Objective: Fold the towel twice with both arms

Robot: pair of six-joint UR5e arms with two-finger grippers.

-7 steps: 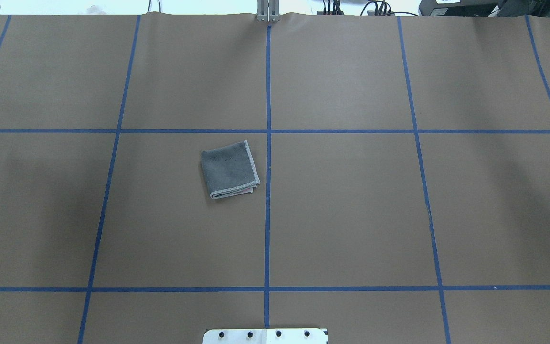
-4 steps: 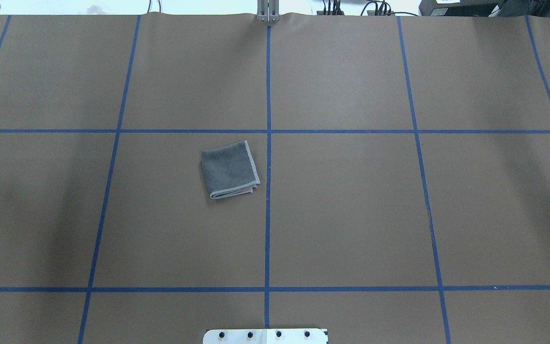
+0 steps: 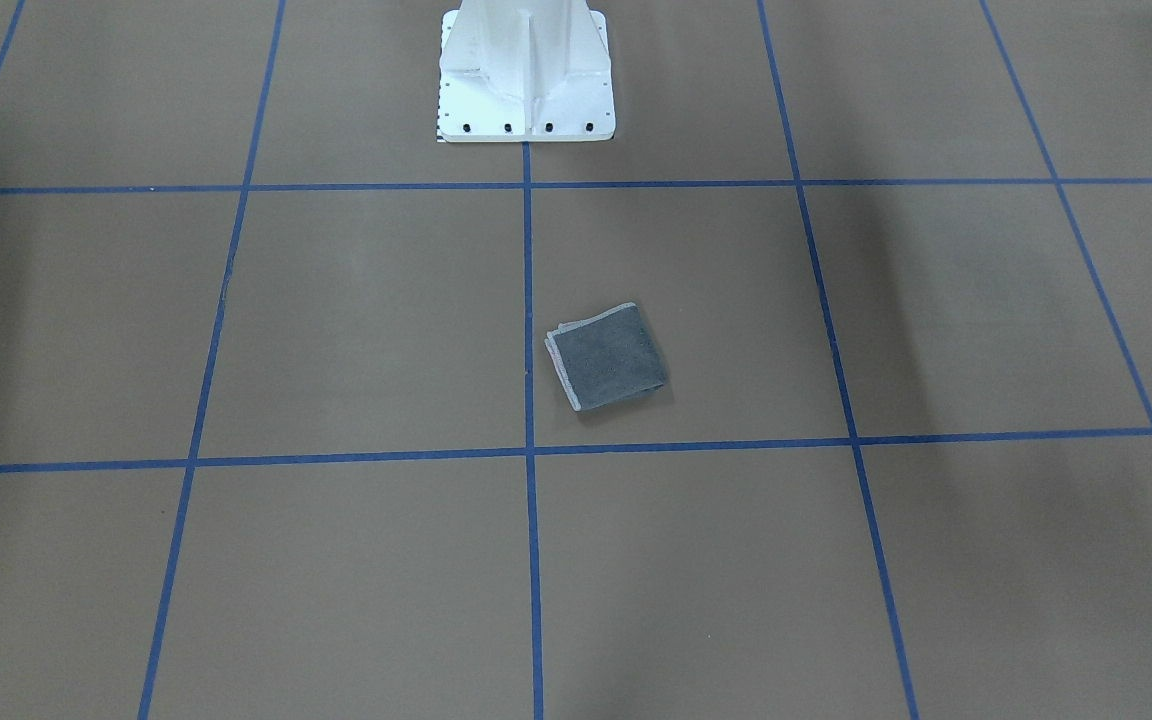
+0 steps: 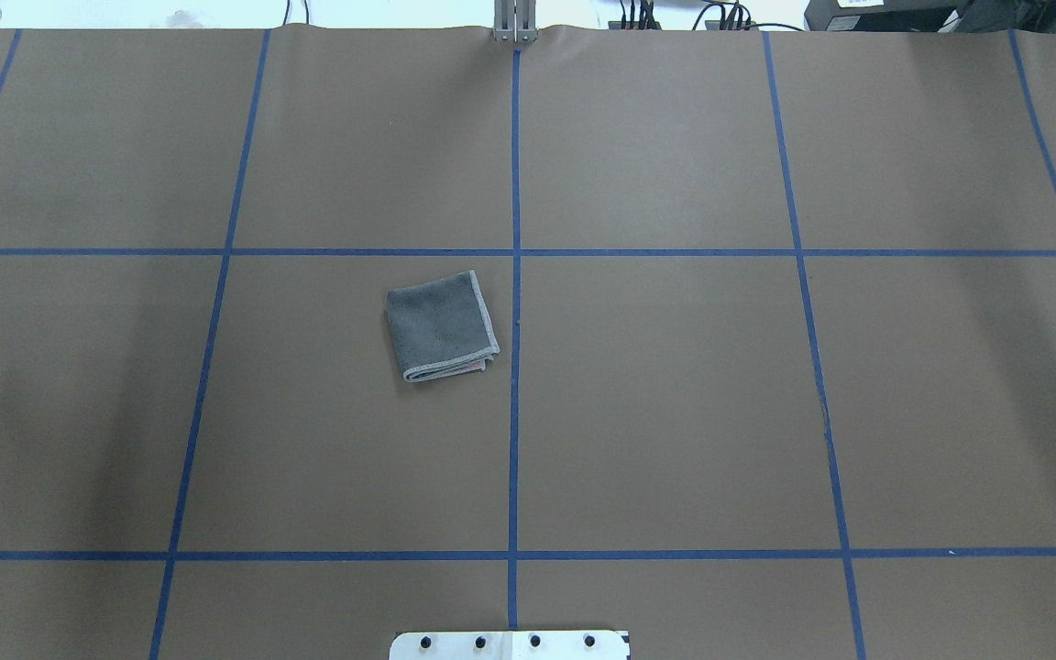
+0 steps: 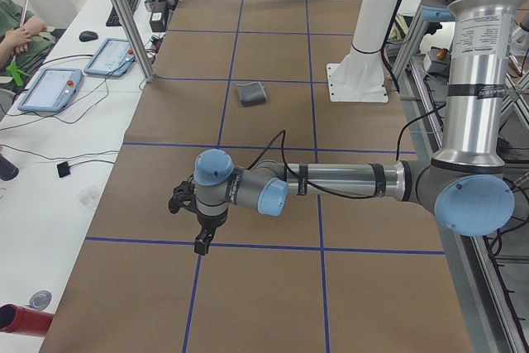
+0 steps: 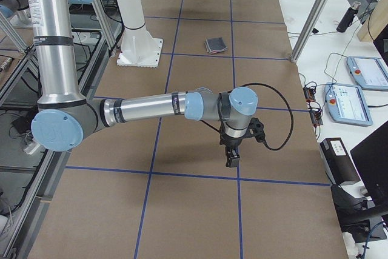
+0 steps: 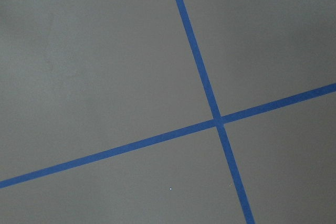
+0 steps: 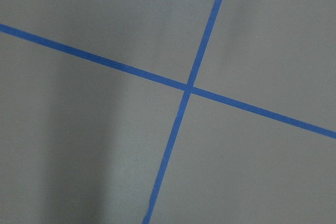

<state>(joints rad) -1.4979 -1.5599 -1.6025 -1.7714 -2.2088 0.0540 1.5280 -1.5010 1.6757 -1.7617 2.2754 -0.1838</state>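
Desk (image 4: 675, 412): covered in brown paper that runs the full width of the overhead view and carries everything below.
Tape (image 4: 515, 183): blue lines cut the desk into large squares. Each wrist view looks straight down on one crossing of these lines under its tool.
Left arm (image 5: 339, 179): the forearm stretches low and level over the desk's left end, with the wrist turned down.
Right arm (image 6: 145, 108): it takes the same pose over the desk's right end, forearm level and wrist bent down.
Base (image 3: 526, 70): a white pedestal bolted at the robot's edge of the desk, on the centre tape line.
Towel (image 4: 441, 325): folded into a small flat square with the dark grey face up. Light edging runs along two sides and a sliver of pink shows at the layered edge. It lies free on the desk, well apart from both tools, in the left tool's half and just beside the centre tape line.
Left tool (image 5: 201, 247): points down above a tape line, well clear of the desk. I cannot tell whether its fingers are apart or together.
Right tool (image 6: 231, 162): points down well above a tape line. Its finger spacing cannot be told either.
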